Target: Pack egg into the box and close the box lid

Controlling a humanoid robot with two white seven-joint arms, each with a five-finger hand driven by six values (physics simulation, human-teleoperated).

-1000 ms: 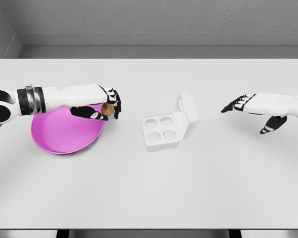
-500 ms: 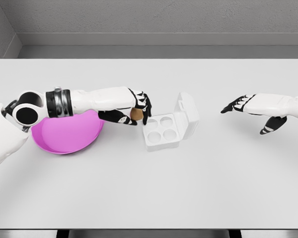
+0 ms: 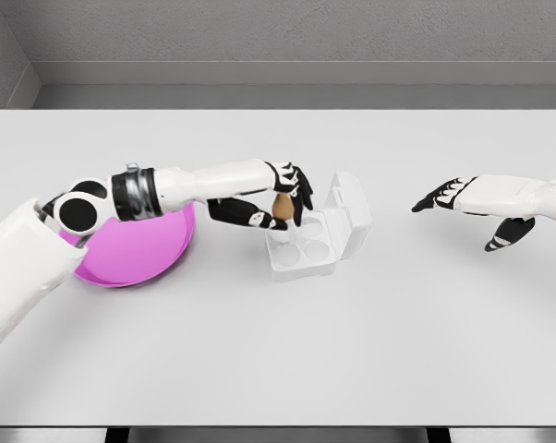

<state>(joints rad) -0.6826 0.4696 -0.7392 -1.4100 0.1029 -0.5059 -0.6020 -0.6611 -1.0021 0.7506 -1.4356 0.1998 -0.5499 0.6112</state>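
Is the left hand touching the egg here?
Touching. The head view shows the left hand with its fingers closed around the egg, holding it over the open box.

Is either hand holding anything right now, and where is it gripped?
The left hand holds the brown egg, pinched at its sides between thumb and fingers, above the open box. The right hand holds nothing.

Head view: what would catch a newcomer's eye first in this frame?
The left hand draws the eye first: it reaches across the white table, pinching a brown egg over the back-left cup of the open white egg box at the centre. Next comes the bright pink bowl on the left, partly under that arm. The right hand hovers open at the right, holding nothing.
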